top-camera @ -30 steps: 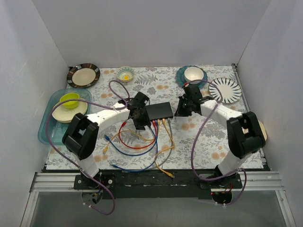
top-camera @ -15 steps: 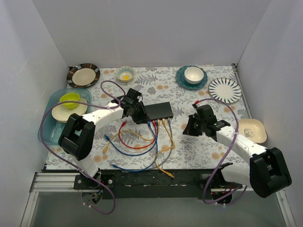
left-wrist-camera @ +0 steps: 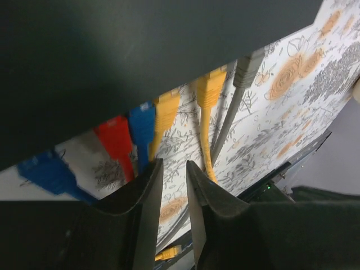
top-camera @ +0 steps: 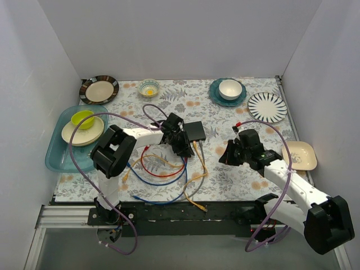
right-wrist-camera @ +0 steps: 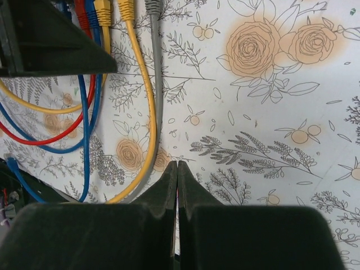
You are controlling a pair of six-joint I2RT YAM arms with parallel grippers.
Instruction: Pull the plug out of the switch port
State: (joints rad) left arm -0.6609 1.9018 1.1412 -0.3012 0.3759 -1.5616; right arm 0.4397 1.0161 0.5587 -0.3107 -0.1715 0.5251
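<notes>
Top external view: the switch point(top-camera: 196, 130) lies flat near the middle of the bench point(top-camera: 236, 185). Its row of sockets is turned to the near edge, so the arms can reach the plugs from the front.
Plugs: the left wrist view shows six, side by side in the sockets: blue, red, blue, yellow, yellow, grey. All look fully seated; none is out yet.
Left claw point(left-wrist-camera: 172, 164): it sits just below the socket edge, fingers a little apart, with only the bench cloth seen between them, so it grips nothing. The gap points at the nearer yellow plug point(left-wrist-camera: 166, 112), which I judge to be its aim.
Right claw point(right-wrist-camera: 177, 164): fingers pressed together and empty, over the bench to the right of the switch and well apart from it. Probably it is kept aside to leave room.
Cables point(top-camera: 163, 171): slack loops lie toward the near edge, so they should not hinder a pull.
Risk: nothing holds the switch, so it may slide along with the plug.
Dishes: a blue tray point(top-camera: 50, 157) and a striped plate point(top-camera: 267, 107) stand at the sides, well apart.
</notes>
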